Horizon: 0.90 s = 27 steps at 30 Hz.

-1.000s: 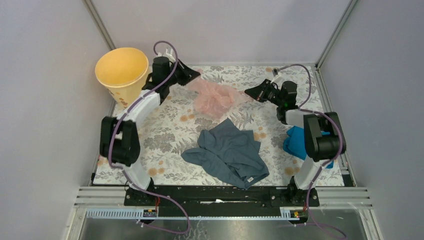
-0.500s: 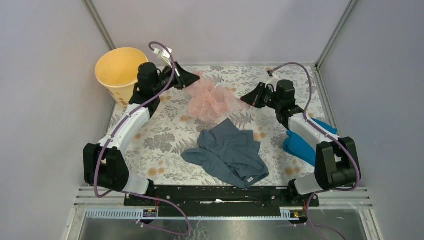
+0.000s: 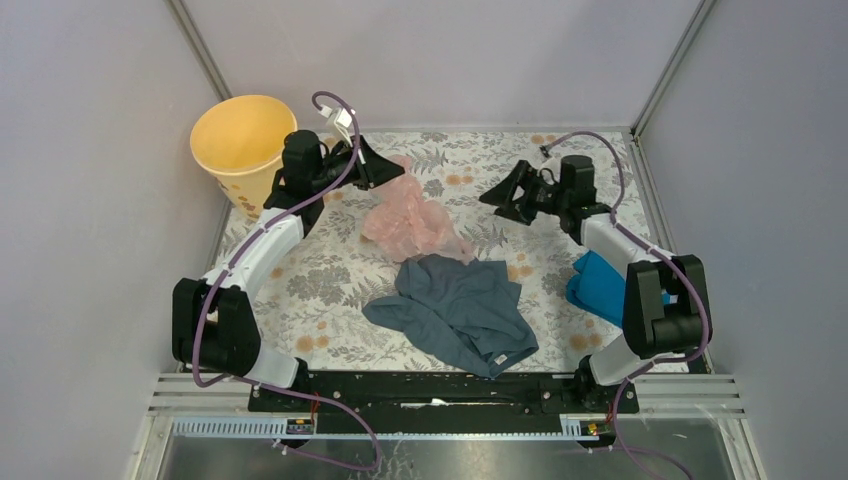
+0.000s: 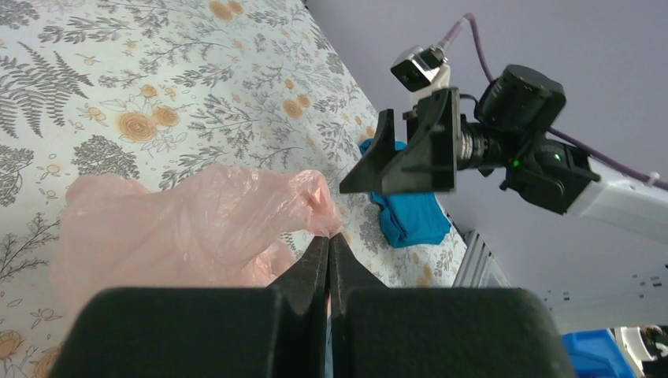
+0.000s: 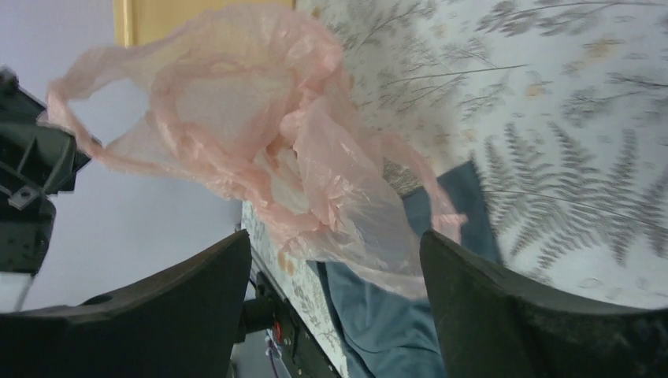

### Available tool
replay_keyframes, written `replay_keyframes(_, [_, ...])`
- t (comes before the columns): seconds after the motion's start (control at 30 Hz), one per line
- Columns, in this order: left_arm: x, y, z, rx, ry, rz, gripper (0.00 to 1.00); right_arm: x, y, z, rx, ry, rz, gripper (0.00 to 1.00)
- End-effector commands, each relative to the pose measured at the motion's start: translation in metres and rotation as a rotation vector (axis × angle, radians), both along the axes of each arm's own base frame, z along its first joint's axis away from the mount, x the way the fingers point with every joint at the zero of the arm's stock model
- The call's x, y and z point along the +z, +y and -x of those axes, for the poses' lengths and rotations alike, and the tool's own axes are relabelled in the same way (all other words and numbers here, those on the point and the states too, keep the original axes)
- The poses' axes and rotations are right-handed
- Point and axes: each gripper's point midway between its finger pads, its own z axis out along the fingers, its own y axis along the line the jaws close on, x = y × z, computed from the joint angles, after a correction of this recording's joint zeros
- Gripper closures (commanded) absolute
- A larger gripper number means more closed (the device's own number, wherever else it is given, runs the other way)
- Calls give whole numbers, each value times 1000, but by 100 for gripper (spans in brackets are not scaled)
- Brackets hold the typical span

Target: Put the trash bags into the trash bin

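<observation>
The trash bag [image 3: 412, 218], a crumpled translucent pink film, hangs from my left gripper [image 3: 390, 172], which is shut on its top corner; the lower end droops onto the table by the grey-blue garment. In the left wrist view the closed tips [image 4: 329, 238] pinch the bag [image 4: 181, 224]. My right gripper [image 3: 497, 196] is open and apart from the bag, to its right. In the right wrist view the bag [image 5: 260, 134] floats ahead of the spread fingers [image 5: 504, 307], touching neither. The yellow-orange trash bin [image 3: 243, 140] stands at the far left corner, behind the left arm.
A grey-blue garment [image 3: 462, 312] lies crumpled at the table's middle front. A bright blue folded cloth [image 3: 598, 285] sits by the right arm. Grey walls and metal frame rails close in the floral table [image 3: 330, 270] on three sides.
My right gripper has opened and let go of the bag's right end. The bag has slumped down and left, now hanging only from the left gripper.
</observation>
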Motion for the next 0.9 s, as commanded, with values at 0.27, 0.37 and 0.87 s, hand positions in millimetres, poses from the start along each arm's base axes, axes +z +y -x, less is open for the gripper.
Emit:
replay_keyframes(0.27, [16,-10,14,-136,-129,40,100,-61,-19,-5,-44,255,-86,14])
replay_keyframes(0.37, [14,-10,14,-136,-127,38,100,-78,3,7,17,258,33,18])
replay_keyframes(0.87, [62,-17,62,-317,-289,195,100,-112,49,35,91,324,-30,41])
